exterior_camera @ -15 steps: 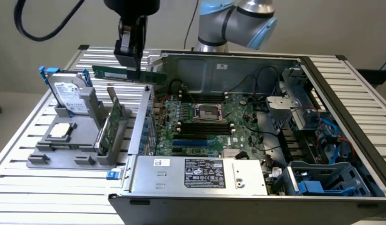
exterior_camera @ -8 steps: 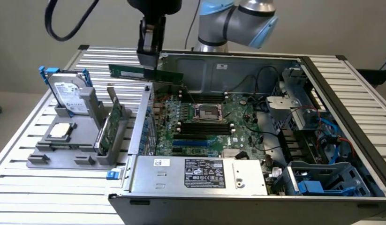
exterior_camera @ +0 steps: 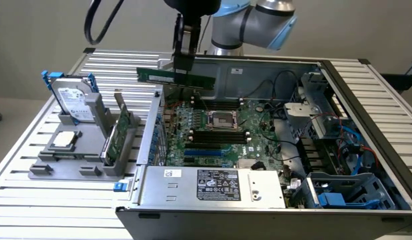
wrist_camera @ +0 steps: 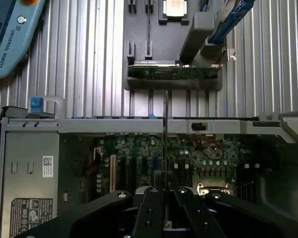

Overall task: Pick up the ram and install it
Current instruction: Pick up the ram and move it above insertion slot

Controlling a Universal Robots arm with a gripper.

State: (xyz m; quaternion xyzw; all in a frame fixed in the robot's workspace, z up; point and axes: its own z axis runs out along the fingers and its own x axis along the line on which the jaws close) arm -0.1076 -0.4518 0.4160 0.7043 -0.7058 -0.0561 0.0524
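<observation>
Hovering over far-left of motherboard (exterior_camera: 223, 137), gripper (exterior_camera: 183, 70) fingers clamped on ram (exterior_camera: 155, 76) top edge. Pickup done, seating in slot not yet.

Green ram (exterior_camera: 157, 76), dark chips in a row, pinched in a black gripper (exterior_camera: 183, 75).
Beneath the gripper, green motherboard (exterior_camera: 259, 145) striped with black and blue slots; past it, silver power supply (exterior_camera: 213, 186) bearing a black-and-white label. Off to the gripper's side, grey hard drive (exterior_camera: 75, 102) with blue rails, green expansion card (exterior_camera: 120, 134), grey holder (exterior_camera: 65, 167), all on a silver ribbed table (exterior_camera: 19, 165). Above the gripper, grey arm (exterior_camera: 249, 20) capped pale blue.
</observation>
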